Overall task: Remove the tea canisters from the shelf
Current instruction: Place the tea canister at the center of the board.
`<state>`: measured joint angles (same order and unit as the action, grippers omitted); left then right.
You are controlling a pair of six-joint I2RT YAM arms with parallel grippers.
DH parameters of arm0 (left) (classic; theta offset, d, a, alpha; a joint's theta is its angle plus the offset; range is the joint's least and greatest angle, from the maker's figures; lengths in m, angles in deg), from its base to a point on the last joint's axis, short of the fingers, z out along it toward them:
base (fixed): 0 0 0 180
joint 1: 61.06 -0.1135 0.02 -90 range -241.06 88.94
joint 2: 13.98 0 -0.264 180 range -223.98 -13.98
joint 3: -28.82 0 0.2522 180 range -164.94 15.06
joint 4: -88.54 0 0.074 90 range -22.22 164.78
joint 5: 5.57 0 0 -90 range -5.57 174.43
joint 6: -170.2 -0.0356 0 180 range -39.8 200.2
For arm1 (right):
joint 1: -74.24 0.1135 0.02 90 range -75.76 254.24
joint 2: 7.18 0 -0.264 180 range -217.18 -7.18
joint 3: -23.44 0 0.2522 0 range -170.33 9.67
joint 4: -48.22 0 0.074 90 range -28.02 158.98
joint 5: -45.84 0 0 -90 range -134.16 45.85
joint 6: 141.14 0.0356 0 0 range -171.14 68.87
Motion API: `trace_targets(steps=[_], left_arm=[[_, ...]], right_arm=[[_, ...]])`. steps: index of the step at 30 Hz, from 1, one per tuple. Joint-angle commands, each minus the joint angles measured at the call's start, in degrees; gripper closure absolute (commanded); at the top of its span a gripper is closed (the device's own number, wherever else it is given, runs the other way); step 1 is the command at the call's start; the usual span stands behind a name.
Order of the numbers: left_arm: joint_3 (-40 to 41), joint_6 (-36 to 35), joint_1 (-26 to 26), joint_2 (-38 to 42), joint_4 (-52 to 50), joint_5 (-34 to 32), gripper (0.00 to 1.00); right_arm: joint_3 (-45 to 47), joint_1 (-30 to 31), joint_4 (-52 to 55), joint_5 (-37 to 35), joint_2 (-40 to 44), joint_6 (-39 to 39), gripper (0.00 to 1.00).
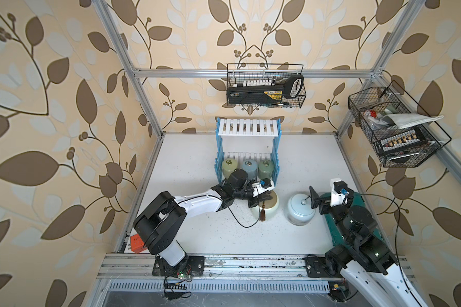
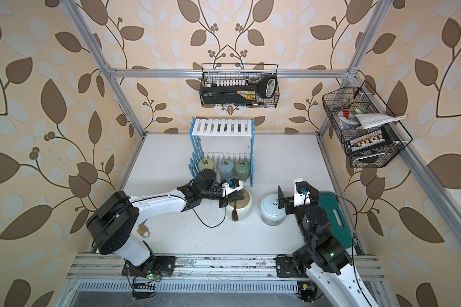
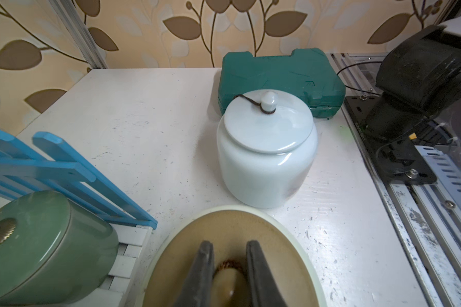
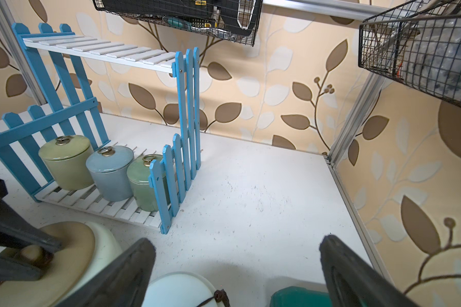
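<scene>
The left hand [image 3: 230, 268] is clamped shut on the knob of the gold lid [image 3: 229, 228] of the cream canister [image 1: 272, 210]. That canister stands straight beneath the hand, off the shelf [image 4: 183, 106] and just in front of its lower board. A brown tassel [image 1: 262, 215] hangs down its near side.

Beside that hand, toward the right arm, the pale-blue canister [image 3: 266, 164] stands on the surface [image 3: 149, 127], apart from the cream one, with a dark cord looped round its lid knob. The right hand [image 4: 236, 240] hangs over it, jaws spread wide with nothing between them. Under the right arm, on the side away from the left hand, lies a green case [image 3: 280, 71]; I can read no writing on it.

Just past the left hand, the yellow-green canister [image 4: 67, 162], grey-blue canister [image 4: 109, 172] and sage-green canister [image 4: 141, 183] sit in a row on the shelf's lower board, each with a ring on its lid.

The surface is white, scuffed and speckled. A brass padlock [image 2: 143, 230] lies by the left arm's base. An aluminium frame [image 1: 250, 72] stands against wallpaper [image 1: 51, 106] of brown leaves on cream.

Farthest off, beyond the shelf, a back wire basket [image 1: 266, 85] holds a black case with a yellow label, its print too small to read. A side wire basket [image 1: 394, 130], beyond the right hand, holds a white cloth.
</scene>
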<state>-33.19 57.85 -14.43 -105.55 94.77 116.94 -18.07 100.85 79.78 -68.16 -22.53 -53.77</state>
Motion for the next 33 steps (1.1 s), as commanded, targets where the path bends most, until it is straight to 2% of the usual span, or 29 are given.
trace_targets(steps=[1,10,12,17,19,21,24,27,30,33], left_arm=[[-1.7,-2.0,0.9,1.0,9.7,-0.7,1.00],[-1.4,-2.4,2.2,-0.4,9.5,-2.5,1.00],[-0.8,-3.5,2.8,-0.6,10.0,-2.7,0.94],[-1.2,-3.4,3.3,-0.9,7.4,-2.7,0.89],[-0.4,-3.9,3.4,-1.0,8.3,-2.4,0.78],[-1.3,-3.3,3.5,-0.8,6.3,-2.4,0.55],[-1.7,-3.1,3.5,-0.7,4.5,-3.5,0.40],[-0.4,-4.2,3.5,0.1,5.6,-3.4,0.21],[-1.2,-2.4,3.5,1.4,3.3,-3.4,0.12],[0.7,-3.1,3.5,2.8,4.1,-2.6,0.07]], right_arm=[[0.7,-0.1,-1.0,-0.6,1.0,-0.2,0.01],[0.8,-0.1,-1.1,-0.3,1.9,-0.1,0.01],[0.8,-0.1,-1.1,-0.5,2.0,0.0,0.01],[0.8,-0.1,-1.1,-0.3,2.0,-0.1,0.01],[0.8,-0.2,-1.1,-0.7,2.1,-0.1,0.01],[0.9,-0.1,-1.1,-1.2,2.0,-0.2,0.01],[0.8,-0.1,-1.1,-1.0,2.0,-0.2,0.01],[0.8,-0.1,-1.0,-1.5,1.9,-0.3,0.01],[0.7,-0.1,-1.0,-1.7,1.6,-0.3,0.01],[0.8,-0.1,-0.8,-1.3,1.5,-0.3,0.01]])
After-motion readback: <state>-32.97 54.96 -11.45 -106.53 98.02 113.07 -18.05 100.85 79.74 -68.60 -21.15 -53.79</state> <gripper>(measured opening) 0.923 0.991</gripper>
